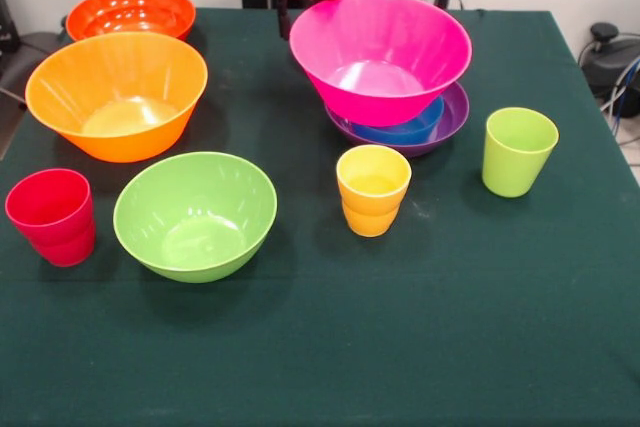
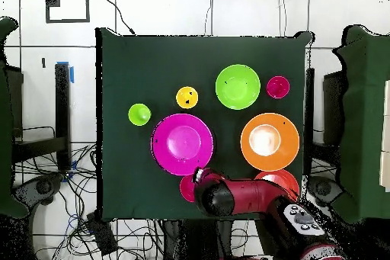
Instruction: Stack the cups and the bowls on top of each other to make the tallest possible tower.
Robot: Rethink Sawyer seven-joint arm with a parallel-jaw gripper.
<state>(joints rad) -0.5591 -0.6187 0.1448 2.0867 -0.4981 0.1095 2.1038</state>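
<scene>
The tower is a large pink bowl (image 1: 380, 55) (image 2: 181, 144) resting on a small blue bowl (image 1: 405, 131), which sits inside the purple bowl (image 1: 455, 119). My gripper (image 1: 287, 17) (image 2: 200, 175) hangs just behind the pink bowl's far left rim, and its state is hidden. At the arm's end a small red round shape (image 2: 187, 189) shows; I cannot tell what it is or whether it is held. Standing loose are a yellow cup (image 1: 373, 190) (image 2: 187, 97), a lime green cup (image 1: 519, 151) (image 2: 139, 114) and a red cup (image 1: 52, 215) (image 2: 278, 86).
A lime green bowl (image 1: 195, 215) (image 2: 238, 86) sits at the front left beside the red cup. Behind it is a light orange bowl (image 1: 117, 94) (image 2: 269, 141). A red-orange bowl (image 1: 130, 9) (image 2: 280, 179) stands at the far left corner, partly under the arm in the overhead view.
</scene>
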